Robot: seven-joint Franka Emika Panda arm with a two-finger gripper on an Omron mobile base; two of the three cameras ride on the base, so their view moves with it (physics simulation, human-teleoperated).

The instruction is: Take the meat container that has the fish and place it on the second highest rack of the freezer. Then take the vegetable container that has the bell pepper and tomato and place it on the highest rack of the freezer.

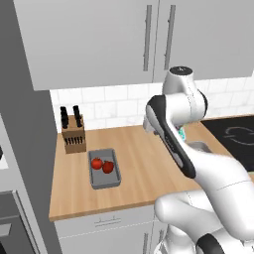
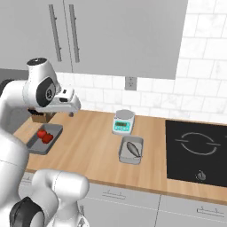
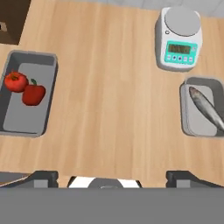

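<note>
Hand (image 3: 111,177) spread wide and empty above tabletop (image 3: 113,96), meat container (image 3: 202,107) with fish (image 3: 209,111), vegetable container (image 3: 27,94) well apart

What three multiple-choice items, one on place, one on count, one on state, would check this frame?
1. The kitchen scale stands: A) behind the meat container B) on the cooktop C) inside the vegetable container
2. Red pieces in the vegetable container: A) none B) two C) four
3. The pincer is: A) shut on the fish B) shut on a knife C) open, holding nothing

Answers: 1 A, the scale sits nearer the wall than the fish tray. 2 B, two red pieces lie together. 3 C, the fingertips stand wide apart above bare counter.
</note>
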